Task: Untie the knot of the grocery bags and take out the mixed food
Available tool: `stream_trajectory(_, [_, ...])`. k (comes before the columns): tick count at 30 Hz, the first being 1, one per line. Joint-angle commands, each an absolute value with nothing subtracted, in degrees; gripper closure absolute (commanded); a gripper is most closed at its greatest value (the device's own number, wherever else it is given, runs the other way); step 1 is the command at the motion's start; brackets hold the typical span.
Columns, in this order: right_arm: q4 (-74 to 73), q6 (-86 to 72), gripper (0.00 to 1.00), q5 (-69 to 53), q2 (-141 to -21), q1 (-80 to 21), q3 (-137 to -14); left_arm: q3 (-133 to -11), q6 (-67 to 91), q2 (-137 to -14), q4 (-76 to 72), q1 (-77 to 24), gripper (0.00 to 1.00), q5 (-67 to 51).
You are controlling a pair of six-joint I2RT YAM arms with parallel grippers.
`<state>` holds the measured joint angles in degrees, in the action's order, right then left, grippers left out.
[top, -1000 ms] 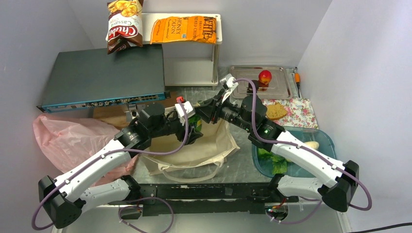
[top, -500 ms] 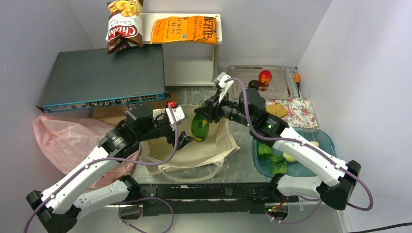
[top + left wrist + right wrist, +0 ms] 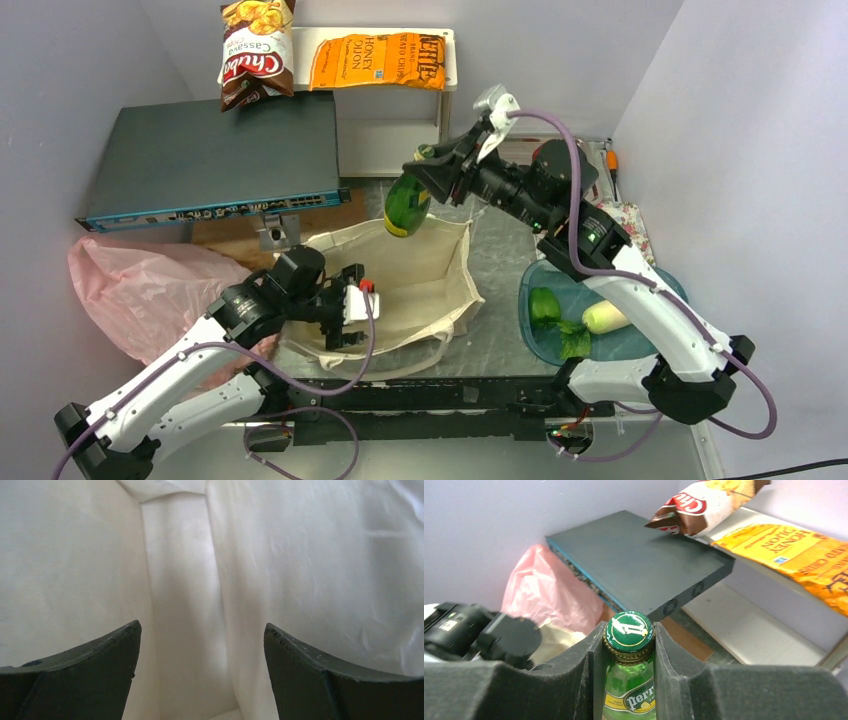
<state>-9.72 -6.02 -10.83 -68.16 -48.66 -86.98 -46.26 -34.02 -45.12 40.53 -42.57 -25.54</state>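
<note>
While the green bottle (image 3: 407,207) hangs: right gripper (image 3: 432,168) pinches it at the neck just under the cap, with the body tilted above the canvas tote (image 3: 430,290).
Slip risk: a hold so high on the neck lets the weight swing, and a jolt could drop the bottle onto the tote or the table (image 3: 500,255).
Left gripper (image 3: 345,312): spread and holding nothing, down inside the tote facing bare cloth, where it could snag the lining.
Chip bags: brown-red bag (image 3: 257,45) and orange bag (image 3: 378,60) sit behind, where a wide swing might knock them.
Pink bag (image 3: 140,280): slumped at left, right beside the tote; its knot cannot be made out.
</note>
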Motion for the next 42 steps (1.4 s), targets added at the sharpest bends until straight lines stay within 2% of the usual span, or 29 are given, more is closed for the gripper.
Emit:
stream_trajectory(1, [-2.68,-4.73,1.0,-5.53,-70.78,-45.57,-95.16,-45.35,-50.1,-44.36,50.68,-42.41,0.09,-33.6])
stream_trajectory(6, [0.93,-3.28,1.0,-3.17,-73.35,-41.02,-95.45,-46.11,-61.94,-45.41,59.55,-42.56,0.15,-37.3])
stream_trajectory(11, [5.95,-2.66,1.0,-5.7,-75.39,-37.33,-93.25,-45.15,-68.23,-45.61,63.74,-43.87,0.21,-34.93])
stream_trajectory(17, [19.19,2.04,1.0,-10.17,-79.27,-34.97,-83.43,-42.17,-70.42,-44.06,63.26,-47.18,0.21,-29.94])
stream_trajectory(23, [31.86,2.74,1.0,-14.76,-88.4,-32.73,-81.08,-42.18,-69.85,-43.48,62.57,-47.58,0.18,-28.22])
stream_trajectory(34, [45.64,7.16,1.0,-14.43,-107.61,-31.46,-88.88,-41.07,-66.88,-40.85,63.97,-50.06,0.21,-26.33])
stream_trajectory(42, [49.86,6.62,1.0,-11.89,-119.42,-30.26,-101.18,-42.44,-60.34,-39.65,65.05,-50.21,0.22,-25.45])
